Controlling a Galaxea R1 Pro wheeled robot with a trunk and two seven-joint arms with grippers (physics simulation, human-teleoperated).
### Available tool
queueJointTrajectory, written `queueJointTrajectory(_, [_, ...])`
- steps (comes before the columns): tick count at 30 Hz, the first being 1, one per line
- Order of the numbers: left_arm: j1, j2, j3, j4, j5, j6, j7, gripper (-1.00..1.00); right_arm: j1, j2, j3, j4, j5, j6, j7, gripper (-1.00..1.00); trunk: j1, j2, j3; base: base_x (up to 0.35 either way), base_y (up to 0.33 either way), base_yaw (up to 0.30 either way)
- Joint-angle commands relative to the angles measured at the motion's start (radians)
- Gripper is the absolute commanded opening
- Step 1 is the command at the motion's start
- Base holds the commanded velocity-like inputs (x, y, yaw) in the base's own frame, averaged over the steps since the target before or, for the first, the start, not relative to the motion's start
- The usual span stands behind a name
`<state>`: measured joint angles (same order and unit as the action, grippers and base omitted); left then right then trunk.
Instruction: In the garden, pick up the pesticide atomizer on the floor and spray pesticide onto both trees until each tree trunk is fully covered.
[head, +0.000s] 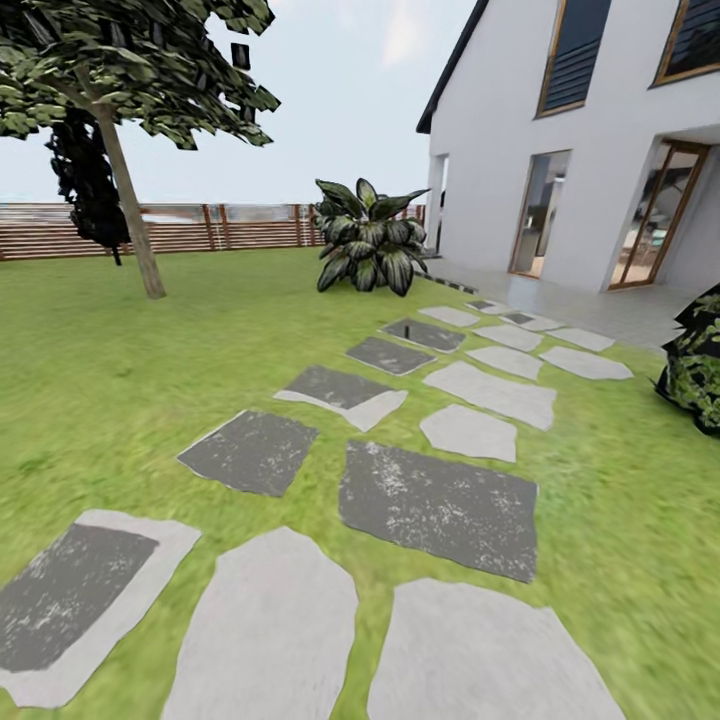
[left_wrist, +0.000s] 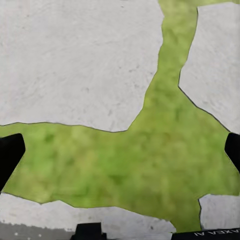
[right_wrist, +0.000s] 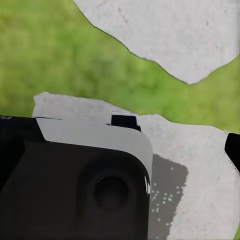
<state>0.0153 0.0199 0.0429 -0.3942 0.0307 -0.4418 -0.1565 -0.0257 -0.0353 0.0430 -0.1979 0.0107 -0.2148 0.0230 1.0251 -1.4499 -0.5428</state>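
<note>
The pesticide atomizer is a small dark upright thing on a grey stepping stone farther up the path. One tree stands on the lawn at the far left of the head view, with a bare, slightly leaning grey-brown trunk under a leafy canopy. My left gripper hangs open over grass between pale paving stones, its dark fingertips at the frame's two edges and nothing between them. My right gripper is also open and empty. One dark fingertip shows at the edge, and a black-and-white part of my own body covers the other side.
Grey and white stepping stones run from my feet toward the white house. A low broad-leaved plant stands mid-lawn, and a dark bush at the right edge. A brown slat fence bounds the grass, with a dark cone tree before it.
</note>
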Motion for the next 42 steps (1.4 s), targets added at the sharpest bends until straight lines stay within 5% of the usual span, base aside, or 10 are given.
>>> queueJointTrajectory(1, [0.000,0.000,0.000,0.000,0.000,0.000,0.000,1.00,0.000,0.000,0.000,0.000,0.000,0.000,0.000,1.00,0.000,0.000,0.000,0.344,0.000,-0.022])
queueJointTrajectory(42, [0.000,0.000,0.000,-0.022,0.000,0.000,0.000,1.00,0.000,0.000,0.000,0.000,0.000,0.000,0.000,1.00,0.000,0.000,-0.003,0.344,0.000,-0.002])
